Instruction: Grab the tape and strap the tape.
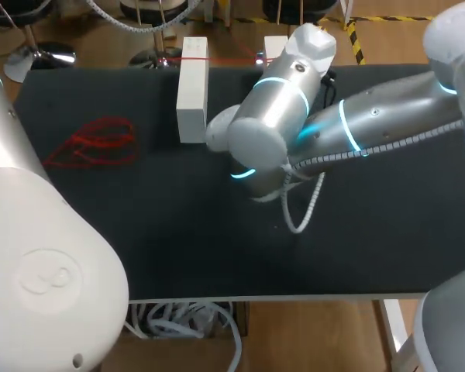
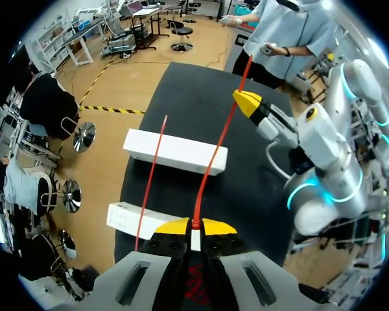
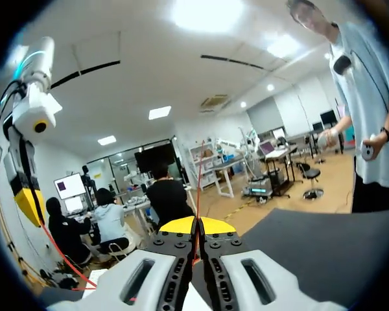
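Two closed grips on thin, taut red tape [image 2: 215,159]: left end effector [image 2: 194,226] and, seemingly, right end effector [image 3: 196,226].

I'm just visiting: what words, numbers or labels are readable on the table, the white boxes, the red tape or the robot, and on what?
No text is readable.
Nearer white rectangular box: faint grey marks near one end, too small to read.
Farther white rectangular box: no print visible.
Thin red tape, black table: no print.
White left arm casing: a raised round emblem, no legible letters.
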Robot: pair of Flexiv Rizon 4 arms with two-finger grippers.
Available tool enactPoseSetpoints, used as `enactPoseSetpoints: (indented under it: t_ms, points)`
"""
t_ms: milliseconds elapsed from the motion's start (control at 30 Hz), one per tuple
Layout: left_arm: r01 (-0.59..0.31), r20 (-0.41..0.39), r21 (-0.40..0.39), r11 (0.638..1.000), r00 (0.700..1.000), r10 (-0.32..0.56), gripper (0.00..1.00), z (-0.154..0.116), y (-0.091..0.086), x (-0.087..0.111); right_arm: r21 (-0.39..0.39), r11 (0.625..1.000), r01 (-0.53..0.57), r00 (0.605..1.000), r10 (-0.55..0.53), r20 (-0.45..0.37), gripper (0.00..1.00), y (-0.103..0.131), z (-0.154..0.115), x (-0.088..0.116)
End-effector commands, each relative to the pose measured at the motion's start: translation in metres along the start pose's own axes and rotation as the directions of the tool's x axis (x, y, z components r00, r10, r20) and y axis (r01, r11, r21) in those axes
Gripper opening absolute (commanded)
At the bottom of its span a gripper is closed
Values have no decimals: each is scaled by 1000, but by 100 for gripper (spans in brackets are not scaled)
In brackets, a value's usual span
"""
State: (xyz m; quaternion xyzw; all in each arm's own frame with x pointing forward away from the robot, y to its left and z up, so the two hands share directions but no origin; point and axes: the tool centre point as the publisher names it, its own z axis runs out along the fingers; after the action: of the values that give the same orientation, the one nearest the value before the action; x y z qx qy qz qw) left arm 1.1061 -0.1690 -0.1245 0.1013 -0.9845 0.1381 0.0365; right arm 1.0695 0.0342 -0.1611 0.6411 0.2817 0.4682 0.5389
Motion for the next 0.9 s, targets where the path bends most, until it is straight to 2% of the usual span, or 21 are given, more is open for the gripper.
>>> enactPoseSetpoints:
  t_ms: [33, 67, 133, 167, 233, 333, 467, 533, 900]
  points:
    - [1, -2, -6, 1000, 1000, -1, 0, -1, -1, 0, -420, 879, 227, 971, -238, 26, 0, -13, 1, 12]
    - [1, -2, -6, 1000, 1000, -1, 0, -1, -1, 0, -464, 856, 228, 968, -252, 11, 0, -11, 1, 13]
    - [1, -2, -6, 1000, 1000, -1, 0, -1, -1, 0, -474, 842, 257, 953, -302, -19, 0, -10, 2, 14]
    - [1, -2, -6, 1000, 1000, -1, 0, -1, -1, 0, -498, 822, 277, 944, -329, -18, 0, -9, 2, 16]
    - [1, -2, -6, 1000, 1000, -1, 0, -1, -1, 0, -470, 815, 340, 917, -399, -28, 0, -10, 4, 18]
    - [1, -2, -6, 1000, 1000, -1, 0, -1, -1, 0, -469, 785, 404, 884, -467, -21, 0, -11, 5, 19]
    - [1, -2, -6, 1000, 1000, -1, 0, -1, -1, 0, -434, 745, 507, 833, -553, 23, 0, -14, 9, 24]
    - [1, -2, -6, 1000, 1000, -1, 0, -1, -1, 0, -395, 744, 539, 816, -577, 27, 0, -14, 10, 25]
    - [1, -2, -6, 1000, 1000, -1, 0, -1, -1, 0, -399, 741, 539, 816, -577, 31, 0, -13, 10, 25]
